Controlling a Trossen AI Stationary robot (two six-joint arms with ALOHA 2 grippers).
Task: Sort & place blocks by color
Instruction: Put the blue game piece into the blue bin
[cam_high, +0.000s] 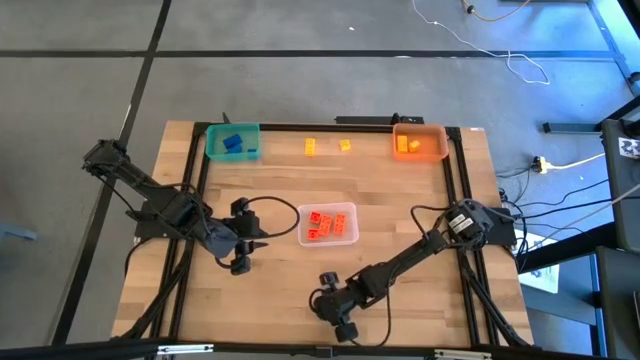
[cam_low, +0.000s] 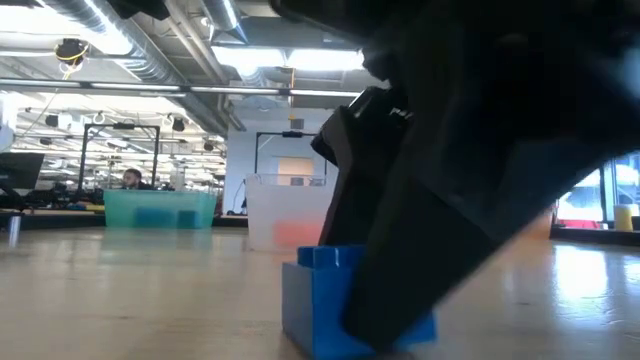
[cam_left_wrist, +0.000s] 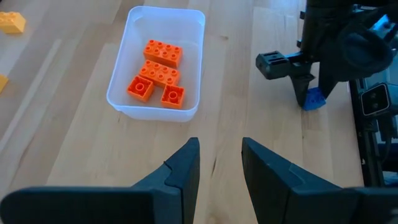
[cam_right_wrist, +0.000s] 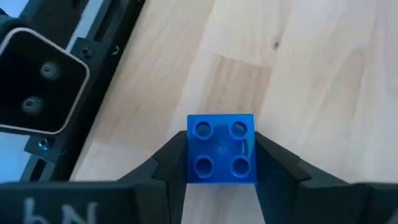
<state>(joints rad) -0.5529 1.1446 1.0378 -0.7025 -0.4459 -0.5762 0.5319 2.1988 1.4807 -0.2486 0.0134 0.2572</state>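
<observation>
**Fingers of right gripper closed against a blue block at the table's near edge**

Fingers (cam_right_wrist: 161, 165) of the right gripper (cam_right_wrist: 221, 171) pressed on both sides of a four-stud blue block (cam_right_wrist: 221, 149), block sitting on the wooden table (cam_high: 400, 200) close to the near edge and the black frame rail (cam_right_wrist: 99, 56). Same blue block seen low on the tabletop, half hidden by the dark finger. Left gripper (cam_left_wrist: 221, 165) held above the table left of centre, fingers (cam_left_wrist: 183, 165) parted by a narrow gap, nothing between them.

Largest to smallest:

- Wooden table, both dark arms reaching in from its sides.
- Teal bin (cam_high: 233, 141) at the far left corner, holding blue blocks (cam_high: 235, 143).
- Orange bin (cam_high: 419, 142) at the far right corner, holding yellow-orange blocks (cam_high: 407, 146).
- Clear bin (cam_left_wrist: 157, 62) at mid-table, between the two grippers, holding four red-orange blocks (cam_left_wrist: 158, 73): two long, two square.
- Two loose yellow blocks (cam_high: 327, 147) on the table along the far edge, between the teal and orange bins, apart from each other.
</observation>
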